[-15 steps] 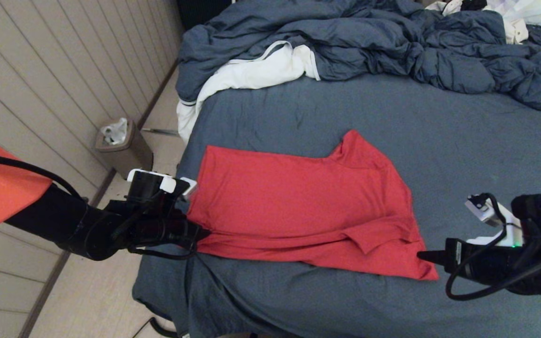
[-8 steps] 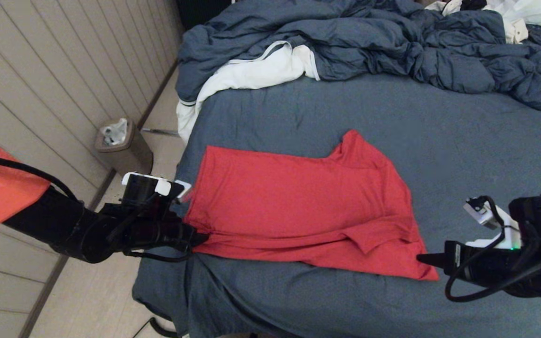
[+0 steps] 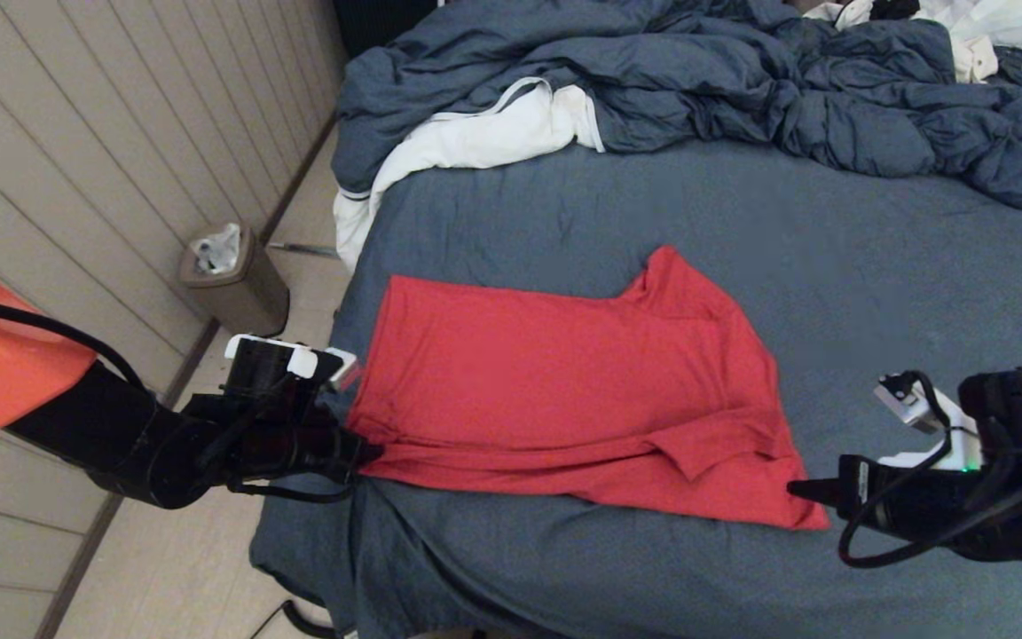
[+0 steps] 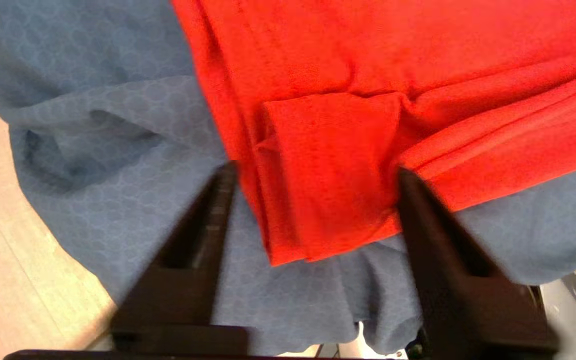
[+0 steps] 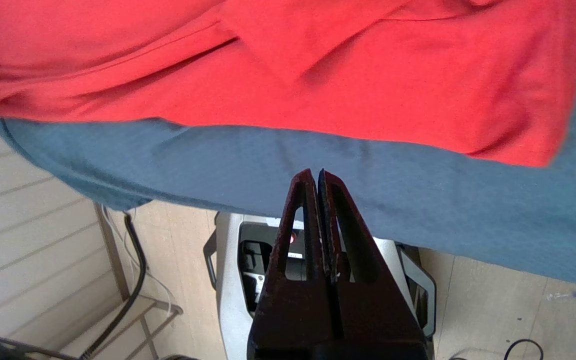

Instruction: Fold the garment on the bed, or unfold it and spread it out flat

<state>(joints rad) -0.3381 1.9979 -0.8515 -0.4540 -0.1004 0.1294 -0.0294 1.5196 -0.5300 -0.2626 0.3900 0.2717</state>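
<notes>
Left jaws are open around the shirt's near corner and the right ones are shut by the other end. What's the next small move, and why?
Probably close the left gripper: its jaws stand open on either side of the folded corner of the red T-shirt, which lies between them on the bed but is not pinched. The right gripper, shut and empty beside the opposite corner, can wait.

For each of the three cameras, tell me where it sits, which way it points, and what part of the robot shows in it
Head view: on the robot's head, facing forward and down at the bed; both arms show.
Left wrist view: behind the open left gripper, facing the garment corner between its fingers.
Right wrist view: behind the shut right gripper, facing the garment's near edge, bed and floor.
All three share the garment.
</notes>
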